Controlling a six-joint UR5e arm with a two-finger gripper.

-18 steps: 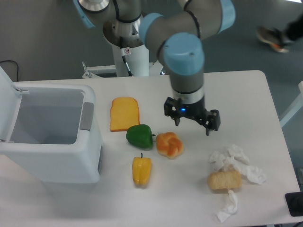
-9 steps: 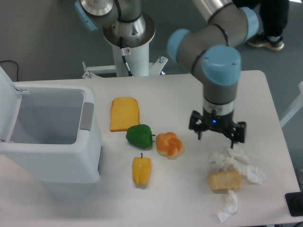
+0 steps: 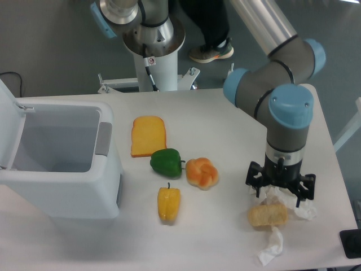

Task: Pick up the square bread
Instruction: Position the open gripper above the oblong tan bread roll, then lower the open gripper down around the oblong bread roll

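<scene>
The square bread [image 3: 267,215] is a pale golden-tan blocky piece lying at the front right of the white table [image 3: 225,118], among crumpled white tissues [image 3: 299,206]. My gripper [image 3: 279,191] hangs directly above and just behind the bread, fingers [image 3: 252,183] spread wide apart and empty, with its tips well above the bread. The wrist hides part of the tissues.
A round orange bun [image 3: 202,173], a green pepper [image 3: 167,162], a yellow pepper [image 3: 168,203] and a flat orange toast slice [image 3: 148,135] lie at mid-table. A white open bin [image 3: 56,161] stands at the left. Another tissue [image 3: 271,247] lies near the front edge.
My gripper has moved right and toward the front, from beside the bun to above the square bread, and has come lower. It stays open. Nothing on the table has moved.
</scene>
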